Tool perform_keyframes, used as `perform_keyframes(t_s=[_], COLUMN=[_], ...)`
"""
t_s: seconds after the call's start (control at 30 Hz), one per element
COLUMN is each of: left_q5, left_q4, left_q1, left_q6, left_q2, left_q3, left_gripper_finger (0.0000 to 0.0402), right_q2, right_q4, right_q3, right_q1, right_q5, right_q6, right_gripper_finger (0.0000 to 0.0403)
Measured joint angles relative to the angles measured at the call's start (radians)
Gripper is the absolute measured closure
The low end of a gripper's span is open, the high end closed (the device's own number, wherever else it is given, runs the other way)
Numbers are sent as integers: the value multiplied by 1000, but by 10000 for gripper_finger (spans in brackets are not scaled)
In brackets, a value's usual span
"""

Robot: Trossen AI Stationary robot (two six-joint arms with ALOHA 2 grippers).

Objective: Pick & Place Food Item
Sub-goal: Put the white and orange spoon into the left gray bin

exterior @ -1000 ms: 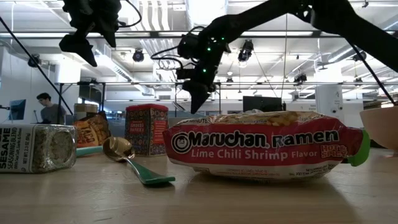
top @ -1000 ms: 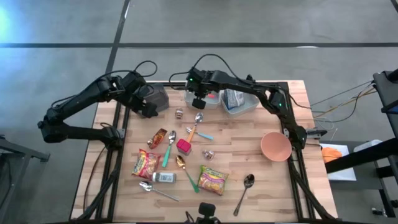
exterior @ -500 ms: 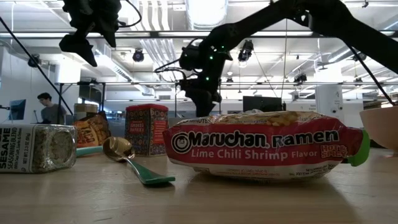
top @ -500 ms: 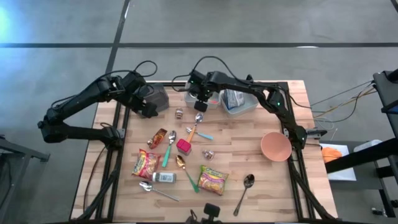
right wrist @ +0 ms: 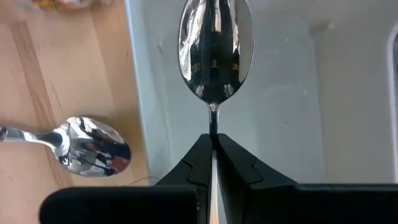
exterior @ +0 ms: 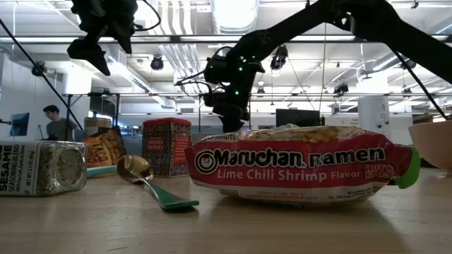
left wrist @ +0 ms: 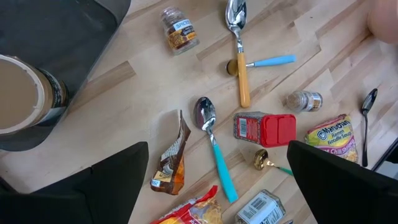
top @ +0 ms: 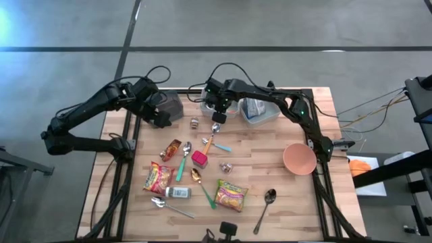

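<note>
Gleaming steel spoon point(right wrist: 215, 50) clamped by its thin handle in right jaws over pale plastic bin point(right wrist: 280, 93); left jaws apart.

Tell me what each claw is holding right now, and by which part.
The right claw grips a silver spoon by its thin handle, just behind the bowl. The left claw is open and holds nothing.

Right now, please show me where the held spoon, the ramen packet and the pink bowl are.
held spoon point(right wrist: 215, 53), right wrist view, on its bowl
ramen packet point(exterior: 296, 164), low view, front label
pink bowl point(top: 300, 159), high view, inside
</note>
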State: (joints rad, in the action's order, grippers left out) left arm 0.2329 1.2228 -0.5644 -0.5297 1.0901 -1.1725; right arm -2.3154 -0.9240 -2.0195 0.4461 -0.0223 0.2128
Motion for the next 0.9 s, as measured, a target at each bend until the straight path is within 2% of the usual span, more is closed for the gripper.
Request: perform_keyframes(t_s=[0.47,0.77,0.9], left_q5=[0,0,0], left_q4=[0,0,0], left_q1=[0,0,0], left_q6=[0,0,0], left_q2=[0,0,0], left_q3=[0,0,0], left_gripper_finger=[15,15,15], right_q2=[0,0,0], right_q4=[24,23,24], right_q3=[45,46,46], right_q1=[5,8,16], right_q5=[0,7,47], right_q6=[36,127,126], right_gripper_finger=[392,392,392])
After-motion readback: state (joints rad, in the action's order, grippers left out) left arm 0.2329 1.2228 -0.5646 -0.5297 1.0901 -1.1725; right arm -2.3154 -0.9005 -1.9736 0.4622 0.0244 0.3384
